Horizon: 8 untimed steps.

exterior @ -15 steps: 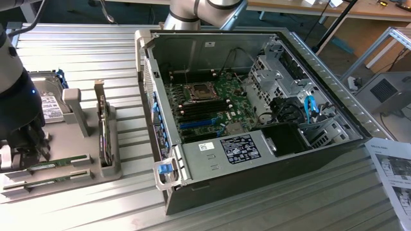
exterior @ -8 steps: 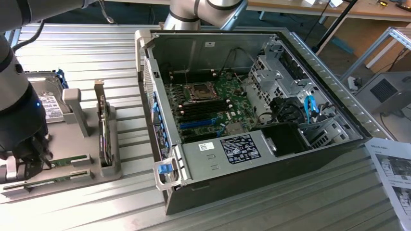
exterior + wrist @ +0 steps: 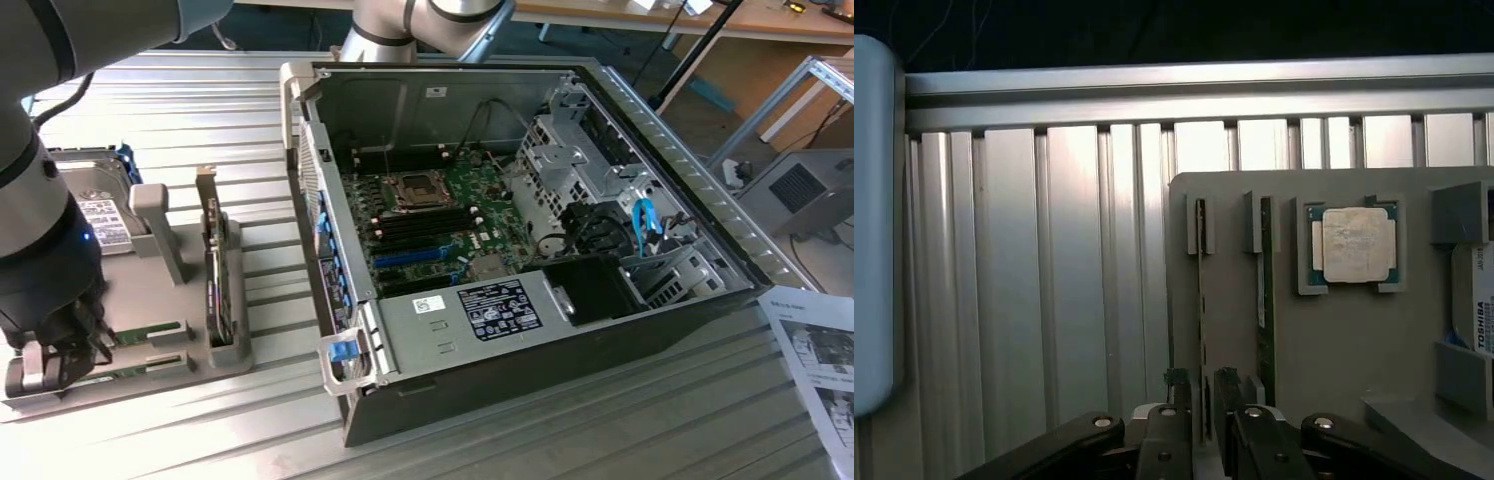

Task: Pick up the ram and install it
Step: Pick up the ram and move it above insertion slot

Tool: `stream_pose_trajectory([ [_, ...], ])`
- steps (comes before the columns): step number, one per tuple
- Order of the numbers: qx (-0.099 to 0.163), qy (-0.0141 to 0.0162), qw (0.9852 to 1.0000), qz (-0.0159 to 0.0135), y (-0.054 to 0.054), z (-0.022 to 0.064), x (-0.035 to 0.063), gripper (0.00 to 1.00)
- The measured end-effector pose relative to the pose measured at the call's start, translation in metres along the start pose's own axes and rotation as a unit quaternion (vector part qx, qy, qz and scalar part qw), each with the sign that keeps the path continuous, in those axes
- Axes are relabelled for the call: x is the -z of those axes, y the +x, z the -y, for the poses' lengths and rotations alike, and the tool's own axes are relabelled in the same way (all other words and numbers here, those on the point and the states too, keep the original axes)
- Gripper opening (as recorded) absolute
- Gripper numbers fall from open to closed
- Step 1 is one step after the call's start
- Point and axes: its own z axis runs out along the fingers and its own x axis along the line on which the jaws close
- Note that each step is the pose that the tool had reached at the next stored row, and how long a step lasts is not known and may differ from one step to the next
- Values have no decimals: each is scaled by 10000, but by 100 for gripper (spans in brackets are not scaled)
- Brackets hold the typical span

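Wrist view: claw point(image 3: 1201, 388) poised astride the ram point(image 3: 1201, 290), dark fingers point(image 3: 1174, 395) parted on either flank with a sliver of gap each side: open, gripping nothing. Ram standing on its long edge in a notched holder near the outer margin of a matte grey tray point(image 3: 1334, 370), probably propped that way to leave both flat faces free for a pinch from above. Just beside it, a second green board point(image 3: 1265, 300), likewise on edge in its own notch. Further along the tray, a square processor point(image 3: 1354, 245), dull silver lid over a green rim, cradled by raised corner brackets, seemingly against sliding. Hard drive point(image 3: 1479, 310) beyond that, hemmed in by grey blocks. Underneath, a ribbed aluminium table point(image 3: 1074, 280), bright, hard and ridged in long parallel strips. Exterior view: tower case point(image 3: 387, 110) laid on its side, panel off, green motherboard point(image 3: 487, 200) facing up, most likely to open its long black memory slots point(image 3: 420, 225) to a straight downward push. Slots well apart from the ram, thin, narrow and still in its holder on the tray.
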Motion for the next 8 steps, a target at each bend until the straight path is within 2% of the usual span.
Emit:
stream_pose_trajectory([
  [8, 0, 1, 10000, 6, 1, 2, -32, 24],
])
